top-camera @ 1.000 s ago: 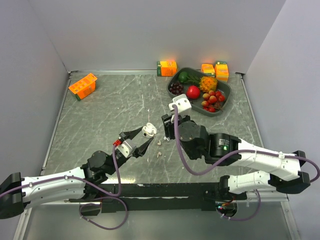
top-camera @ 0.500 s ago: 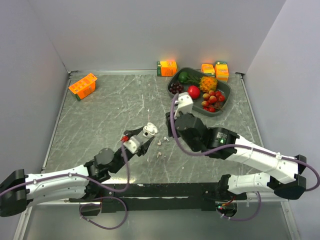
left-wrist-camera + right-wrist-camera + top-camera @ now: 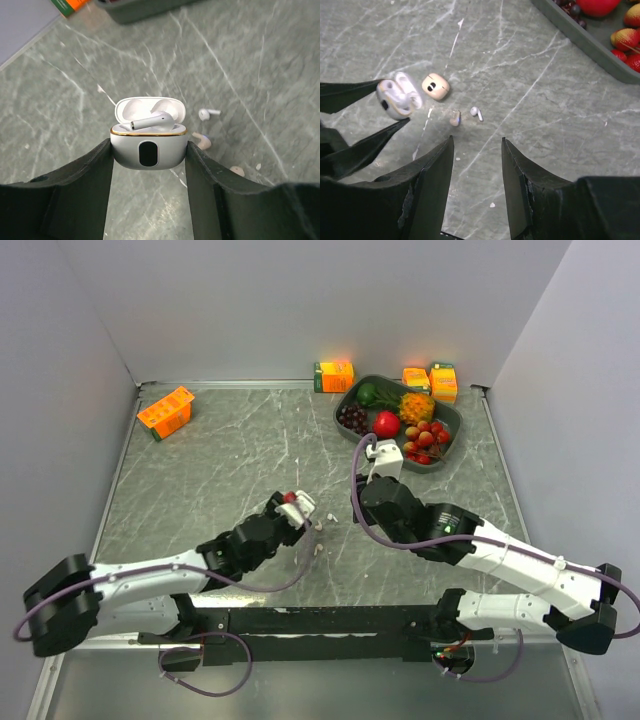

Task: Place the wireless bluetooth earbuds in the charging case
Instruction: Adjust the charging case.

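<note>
My left gripper [image 3: 148, 146] is shut on the sides of an open white charging case [image 3: 148, 150] with a gold rim. One white earbud [image 3: 151, 121] lies across its cavity. In the left wrist view, a second white earbud [image 3: 209, 113] and two beige earbuds [image 3: 202, 141] lie on the table just right of the case. My right gripper [image 3: 476, 141] is open and empty, above the table near a beige earbud [image 3: 454, 118] and the white earbud [image 3: 476, 113]. A closed beige case [image 3: 436, 86] sits beside the white case [image 3: 397, 97].
A grey tray [image 3: 447, 454] of toy fruit stands at the back right, near the right arm. Orange cartons stand at the back left [image 3: 165, 412], back middle [image 3: 334, 375] and behind the tray [image 3: 430, 380]. Walls enclose the marbled table [image 3: 220, 470].
My left gripper has moved down, still holding the white case. My right gripper has drawn back to the right, away from the case.
</note>
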